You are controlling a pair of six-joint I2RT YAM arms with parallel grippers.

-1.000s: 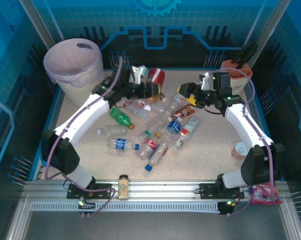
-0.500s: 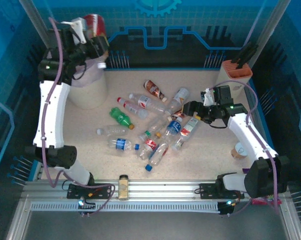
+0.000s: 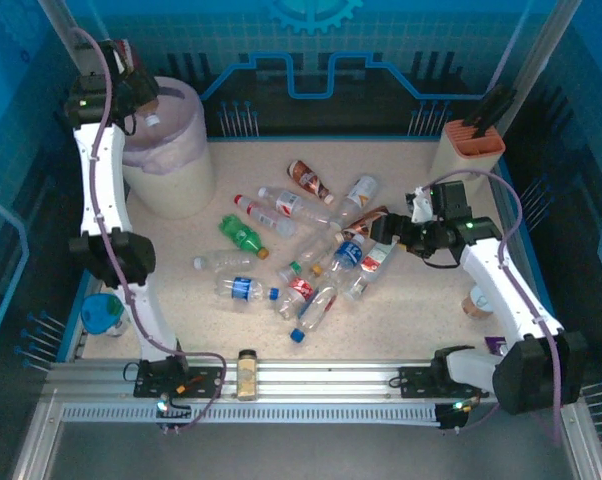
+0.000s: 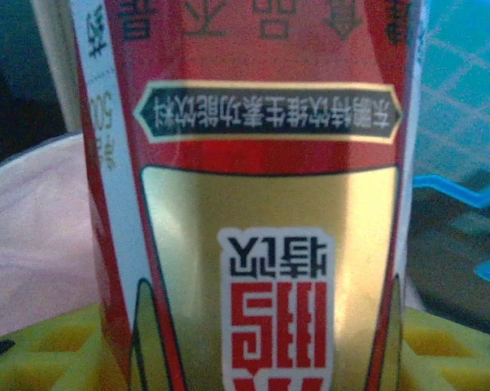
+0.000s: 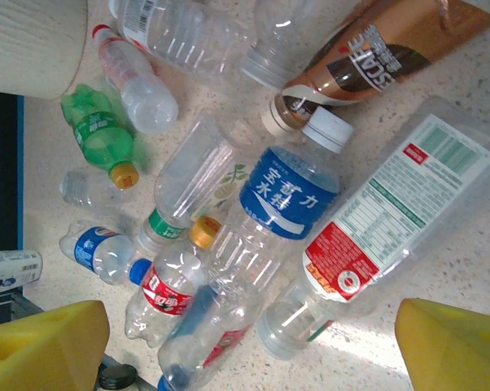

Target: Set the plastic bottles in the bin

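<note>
Left claw is clamped on a red bottle, its label crowding the wrist view between yellow pads. It hangs over the left side of the bin, with the pink liner below. Because it sits near the rim rather than mid-mouth, a release here could, I judge, glance the bottle off the edge and drop it outside the bin. That arm stands tall, its upper link rising almost straight from the elbow and its wrist folded across to the bin. On the table to the right lie the other bottles, a loose overlapping heap with a green one on its left. Right claw hovers over the heap's right end with jaws spread wide and nothing between them. Under it a blue-label bottle and a clear one lie side by side. Coming down there, it may catch two at once or set a round bottle rolling. Its arm reaches inward from a low elbow, forearm sloping toward the heap, claw facing down.
</note>
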